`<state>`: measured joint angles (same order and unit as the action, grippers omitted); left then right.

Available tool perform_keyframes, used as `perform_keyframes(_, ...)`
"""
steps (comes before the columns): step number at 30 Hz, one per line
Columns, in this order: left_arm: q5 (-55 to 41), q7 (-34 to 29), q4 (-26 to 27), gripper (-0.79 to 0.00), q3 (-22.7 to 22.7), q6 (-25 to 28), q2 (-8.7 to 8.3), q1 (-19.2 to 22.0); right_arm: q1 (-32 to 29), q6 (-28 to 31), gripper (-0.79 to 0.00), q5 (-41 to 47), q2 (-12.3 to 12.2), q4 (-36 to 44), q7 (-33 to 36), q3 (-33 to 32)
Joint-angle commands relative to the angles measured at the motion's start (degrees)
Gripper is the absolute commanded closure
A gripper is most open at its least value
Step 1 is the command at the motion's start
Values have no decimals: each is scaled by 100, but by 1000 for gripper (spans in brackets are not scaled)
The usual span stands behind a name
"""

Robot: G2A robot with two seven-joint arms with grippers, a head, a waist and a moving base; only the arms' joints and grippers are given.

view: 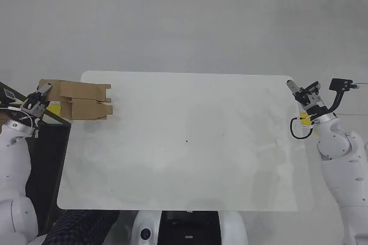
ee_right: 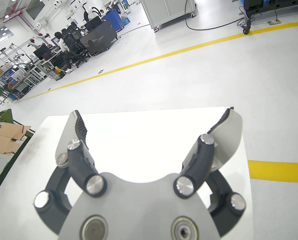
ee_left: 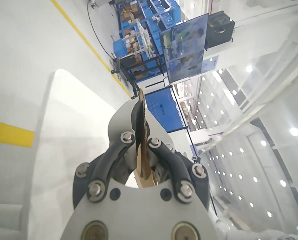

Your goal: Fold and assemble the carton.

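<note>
— Where's the flat cardboard carton [view: 83,101]?
— Upper left of the top view. It reaches in over the white table [view: 190,141] at its left corner, and its outer end hangs past the edge.
— What has hold of it?
— The left gripper [view: 44,92], at the frame's left edge. Its jaws are clamped on that outer end, the corrugated edge pinched between the fingers [ee_left: 119,126].
— And the right gripper [view: 292,86]?
— Upper right, by the table's right edge. Its jaws are spread wide with nothing in them.
</note>
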<state>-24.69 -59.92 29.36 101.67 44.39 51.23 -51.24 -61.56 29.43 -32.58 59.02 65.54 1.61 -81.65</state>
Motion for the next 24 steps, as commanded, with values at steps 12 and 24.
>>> perform_keyframes(12, -638, -441, 1611, 0, -1212, -444, 342, -156, 0, 0, -785, 0, 0, 0, 0, 0)
perform_keyframes(24, -678, -646, 2474, 0, -2123, -650, 516, 45, 0, 0, -785, 0, 0, 0, 0, 0)
